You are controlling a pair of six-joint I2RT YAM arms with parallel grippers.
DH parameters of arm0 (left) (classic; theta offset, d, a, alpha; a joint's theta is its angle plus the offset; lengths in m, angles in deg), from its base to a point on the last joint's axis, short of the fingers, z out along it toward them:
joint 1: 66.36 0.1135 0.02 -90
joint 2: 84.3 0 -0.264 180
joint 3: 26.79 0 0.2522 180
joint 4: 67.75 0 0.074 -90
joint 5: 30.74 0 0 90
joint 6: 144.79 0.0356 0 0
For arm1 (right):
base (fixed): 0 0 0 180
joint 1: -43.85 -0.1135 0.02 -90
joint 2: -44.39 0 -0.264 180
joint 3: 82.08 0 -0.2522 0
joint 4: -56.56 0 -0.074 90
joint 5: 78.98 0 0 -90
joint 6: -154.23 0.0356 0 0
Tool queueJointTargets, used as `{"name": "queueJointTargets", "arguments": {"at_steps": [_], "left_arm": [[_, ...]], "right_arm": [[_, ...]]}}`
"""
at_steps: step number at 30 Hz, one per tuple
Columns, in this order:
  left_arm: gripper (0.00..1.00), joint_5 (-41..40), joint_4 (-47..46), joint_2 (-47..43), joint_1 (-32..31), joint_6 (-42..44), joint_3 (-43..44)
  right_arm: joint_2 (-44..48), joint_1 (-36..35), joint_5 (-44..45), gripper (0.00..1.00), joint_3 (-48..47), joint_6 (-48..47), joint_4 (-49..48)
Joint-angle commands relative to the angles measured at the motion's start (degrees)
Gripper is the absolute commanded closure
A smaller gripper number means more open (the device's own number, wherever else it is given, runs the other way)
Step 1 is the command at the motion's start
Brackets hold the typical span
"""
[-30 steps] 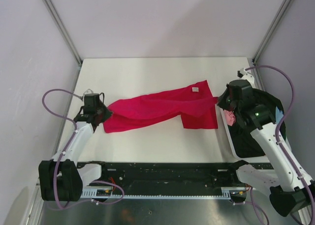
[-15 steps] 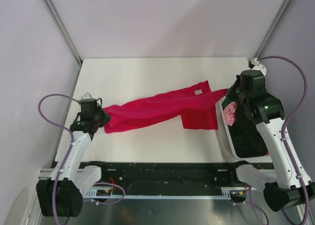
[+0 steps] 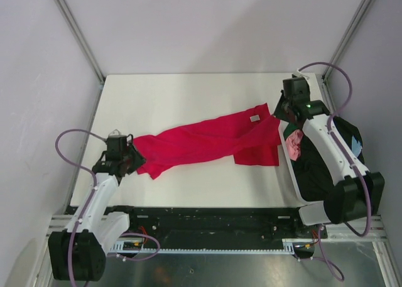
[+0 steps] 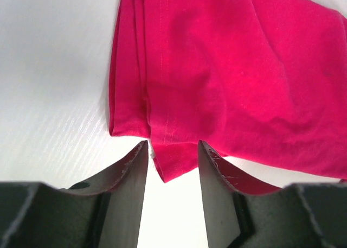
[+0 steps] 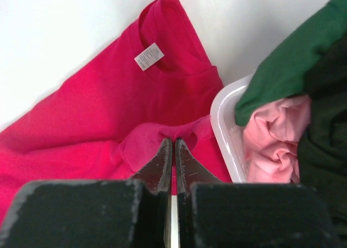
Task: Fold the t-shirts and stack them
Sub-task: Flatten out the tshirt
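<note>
A red t-shirt [image 3: 201,139] lies stretched in a loose band across the table, collar tag [image 3: 255,118] up at its right end. My left gripper [image 3: 130,160] is open at the shirt's left end. In the left wrist view the shirt's corner [image 4: 171,164] lies between the spread fingers [image 4: 133,169] of the gripper [image 4: 171,153], not pinched. My right gripper [image 3: 280,114] is shut on a fold of the red shirt [image 5: 162,101] near the collar, and its closed tips [image 5: 173,142] pinch the cloth just left of the basket.
A white basket [image 3: 288,169] stands at the table's right edge with pink [image 3: 293,146] and dark [image 3: 326,167] clothes in it. In the right wrist view its rim [image 5: 222,123] holds green [image 5: 282,80] and pink [image 5: 271,142] shirts. Frame posts stand at the back corners.
My left gripper has opened and let go of the shirt's left end, which now lies on the table. My right gripper has moved back, still holding the shirt.
</note>
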Motion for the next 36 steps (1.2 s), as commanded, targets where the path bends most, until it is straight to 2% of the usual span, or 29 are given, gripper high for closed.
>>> {"name": "queueJointTargets", "arguments": {"at_steps": [1, 10, 17, 25, 30, 34, 36], "left_arm": [[0.55, -0.2, -0.5, -4.1, -3.5, -2.3, -2.2], [0.58, -9.0, -0.3, -6.4, -12.3, -12.7, -8.1], [0.57, -10.5, -3.0, -1.2, -16.0, -14.5, -8.0], [0.58, -10.5, -6.3, 2.9, -17.1, -15.0, -8.2], [0.71, -9.5, -8.2, 6.0, -17.5, -14.5, -6.5], [0.93, -9.5, -8.4, 7.4, -17.6, -13.7, -4.6], [0.98, -9.6, -7.7, 6.3, -17.7, -12.8, -2.8]], "right_arm": [[-2.6, 0.1, -1.2, 1.00, -2.0, 0.0, -4.1], [-2.0, -0.1, -1.0, 1.00, -1.8, -0.2, -3.9], [-2.1, -0.8, -1.3, 1.00, -1.4, 0.3, -4.2], [-2.4, -1.7, -1.3, 1.00, -1.2, 0.3, -4.9], [-2.0, -1.8, -1.7, 1.00, -1.3, 0.3, -5.6], [-1.4, -1.7, -2.0, 1.00, -1.4, 0.3, -5.7], [-0.6, -1.6, -2.4, 1.00, -1.6, 0.2, -5.1]]}}
